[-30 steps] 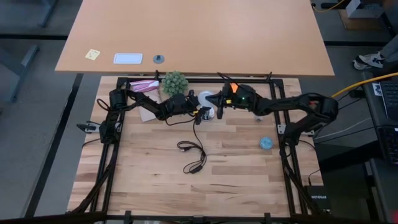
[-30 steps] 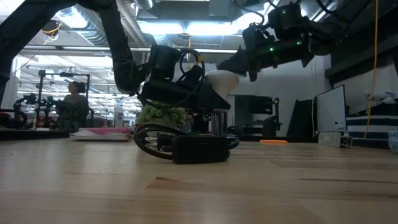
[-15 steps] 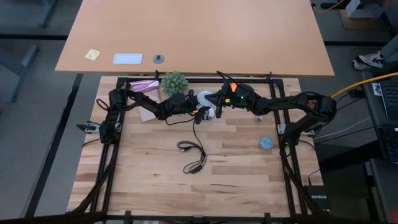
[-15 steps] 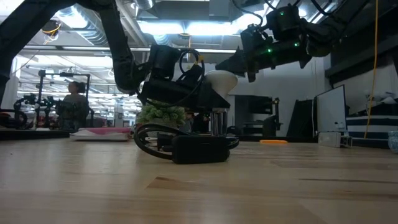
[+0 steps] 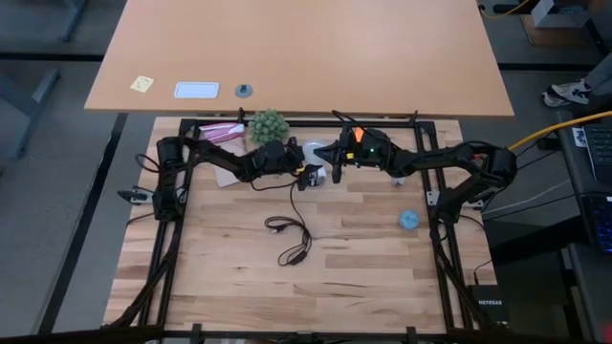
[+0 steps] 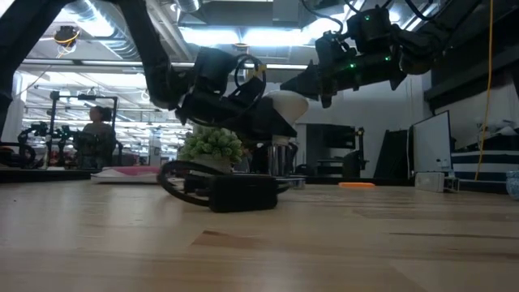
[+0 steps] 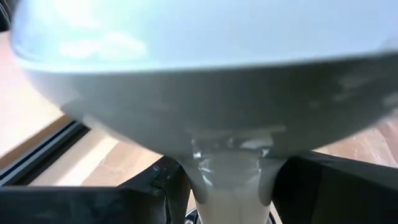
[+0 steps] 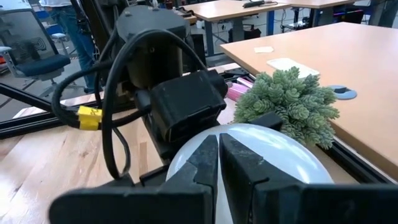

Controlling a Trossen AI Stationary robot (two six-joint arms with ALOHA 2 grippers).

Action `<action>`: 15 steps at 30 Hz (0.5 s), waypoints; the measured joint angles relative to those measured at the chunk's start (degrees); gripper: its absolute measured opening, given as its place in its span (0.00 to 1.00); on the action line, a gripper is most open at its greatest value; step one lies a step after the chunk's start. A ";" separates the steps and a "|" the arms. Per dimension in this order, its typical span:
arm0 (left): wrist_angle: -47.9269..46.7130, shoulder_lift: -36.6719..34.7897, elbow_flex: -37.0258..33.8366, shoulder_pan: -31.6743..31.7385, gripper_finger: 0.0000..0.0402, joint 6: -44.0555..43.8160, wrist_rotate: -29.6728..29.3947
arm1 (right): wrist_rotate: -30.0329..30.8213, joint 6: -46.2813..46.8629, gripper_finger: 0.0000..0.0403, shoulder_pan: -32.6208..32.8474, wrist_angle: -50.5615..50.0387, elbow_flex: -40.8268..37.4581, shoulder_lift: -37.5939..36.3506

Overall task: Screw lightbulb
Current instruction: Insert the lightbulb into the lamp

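Wooden slat table [image 5: 316,277], far half busy. Near: black cord [image 5: 292,239] looped on boards, in-line switch [image 6: 243,193] in front in low view. Behind it, lightbulb [image 6: 285,105] upright, long axis vertical, dome up, narrow neck down. Left gripper [image 5: 308,175] clamped on lower part, by neck. Right gripper [image 8: 217,163] above, fingers shut together, tips over dome. Beyond: green plant [image 5: 269,125], pink object [image 5: 222,132]. Light-blue object [image 5: 409,220] well apart, right.
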 joint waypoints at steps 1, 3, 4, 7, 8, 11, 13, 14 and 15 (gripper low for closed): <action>-0.76 -0.47 -0.02 0.00 0.40 -0.25 -0.02 | 0.02 0.00 0.06 0.00 0.03 0.00 0.01; -2.32 -1.38 -0.04 0.00 0.40 -0.29 -0.02 | 0.00 0.04 0.06 0.00 0.02 -0.03 0.02; -2.66 -1.60 -0.08 0.00 0.40 -0.29 -0.02 | 0.00 0.04 0.06 0.00 0.03 -0.02 0.02; -2.70 -1.87 -0.13 0.00 0.40 -0.29 -0.10 | 0.00 0.04 0.06 0.00 0.06 -0.02 0.02; -2.76 -1.87 -0.13 0.02 0.40 -0.31 -0.11 | 0.00 0.04 0.06 0.00 0.10 -0.04 0.02; -4.06 -2.02 -0.11 -0.10 0.40 -0.01 -0.13 | -0.04 0.04 0.06 0.00 0.14 -0.07 0.04; -5.31 -2.21 0.01 -0.51 0.40 0.44 -0.36 | -0.05 0.04 0.06 0.00 0.33 -0.09 0.04; -5.64 -2.22 0.04 -0.74 0.40 0.68 -0.44 | -0.12 0.03 0.06 0.02 0.71 -0.09 0.04; -5.83 -2.23 0.08 -0.98 0.40 0.92 -0.46 | -0.54 0.03 0.06 0.02 1.28 -0.14 0.06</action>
